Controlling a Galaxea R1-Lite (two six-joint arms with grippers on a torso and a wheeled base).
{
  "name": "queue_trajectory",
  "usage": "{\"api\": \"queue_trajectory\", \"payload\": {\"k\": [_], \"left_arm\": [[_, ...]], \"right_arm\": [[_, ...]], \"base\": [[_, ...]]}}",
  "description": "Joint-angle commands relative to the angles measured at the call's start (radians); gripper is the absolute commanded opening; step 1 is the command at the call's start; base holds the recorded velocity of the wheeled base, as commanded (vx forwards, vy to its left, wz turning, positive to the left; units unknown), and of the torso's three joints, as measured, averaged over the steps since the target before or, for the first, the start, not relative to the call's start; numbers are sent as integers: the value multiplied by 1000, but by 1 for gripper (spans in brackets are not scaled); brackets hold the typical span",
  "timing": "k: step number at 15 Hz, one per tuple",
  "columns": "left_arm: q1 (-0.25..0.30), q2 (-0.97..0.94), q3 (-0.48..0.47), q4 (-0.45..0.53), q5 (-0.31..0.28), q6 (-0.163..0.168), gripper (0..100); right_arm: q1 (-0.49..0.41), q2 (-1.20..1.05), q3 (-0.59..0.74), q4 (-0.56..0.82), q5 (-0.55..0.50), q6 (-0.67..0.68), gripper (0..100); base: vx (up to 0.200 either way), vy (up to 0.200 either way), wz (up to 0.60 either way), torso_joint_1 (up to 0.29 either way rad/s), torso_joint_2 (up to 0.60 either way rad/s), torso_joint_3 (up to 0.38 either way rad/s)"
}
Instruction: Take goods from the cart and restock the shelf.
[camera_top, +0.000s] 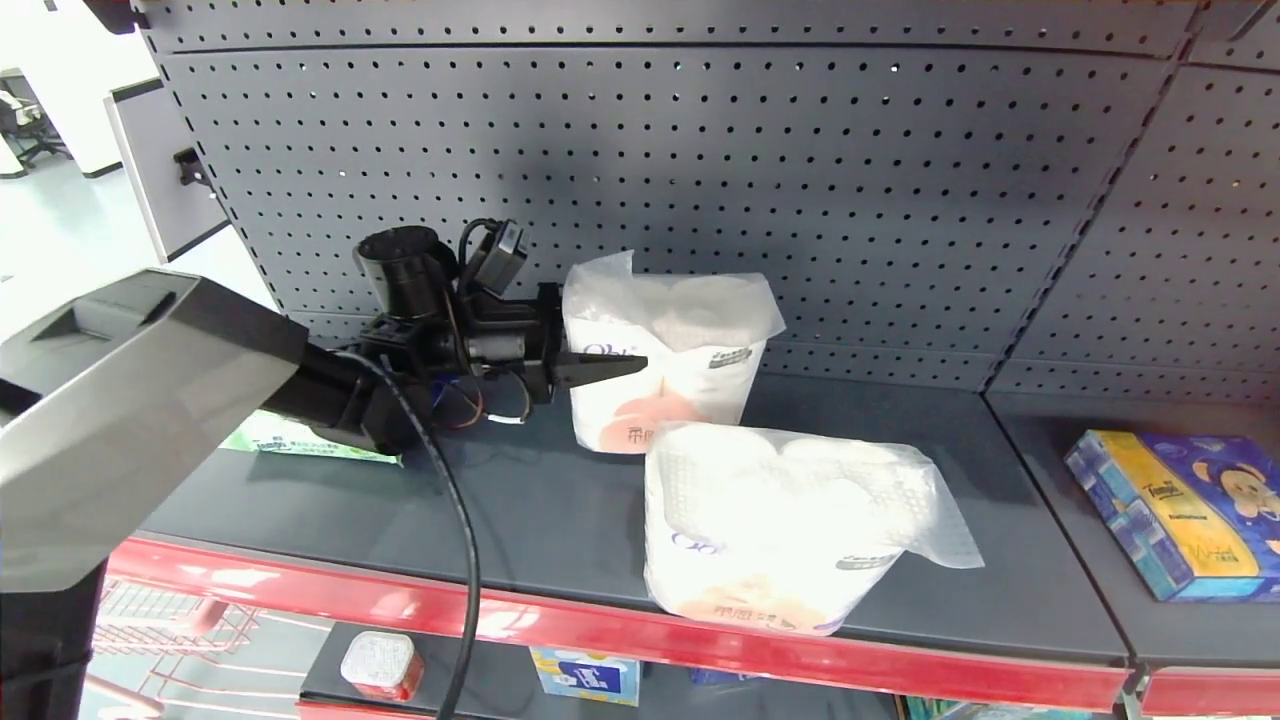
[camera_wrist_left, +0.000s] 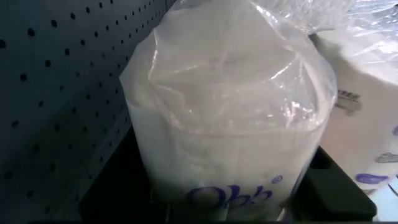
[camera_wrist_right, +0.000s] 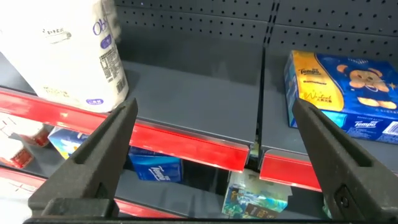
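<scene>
loosely clear-wrapped, the white rear roll pack (camera_top: 690, 335) stands upright.

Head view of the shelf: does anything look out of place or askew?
The front paper roll pack sits right at the front edge of the shelf, base meeting the red rail, a loose wrapper flap sticking out sideways. The rear pack stands upright farther back; the blue tissue box lies flat. Nothing looks spilled or torn.

White tissue-roll pack at rear (camera_top: 685, 325): clr plastic film, glossy, crinkled. Dark grey shelf deck (camera_top: 530, 500): matt ptd metal, smooth. Red shelf-edge rail (camera_top: 600, 622): glossy. Blue-yellow tissue pack (camera_top: 1180, 510): glossy film.
</scene>
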Motion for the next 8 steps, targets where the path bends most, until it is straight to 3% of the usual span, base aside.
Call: {"api": "queue_trajectory", "payload": {"k": [1,4,8], "left_arm": [[-17,69,-68,2,5,-4,0],[-48,98,-108,2,6,-33,0],[-60,170,-237,5,-4,-63,0]], "right_arm": [[0,7,-1,0,1,-1,100],[0,7,2,0,1,-1,100],[0,5,3,0,2,-1,100]], "base": [[0,0,0,0,0,0],[0,0,0,0,0,0],[0,0,0,0,0,0]]}}
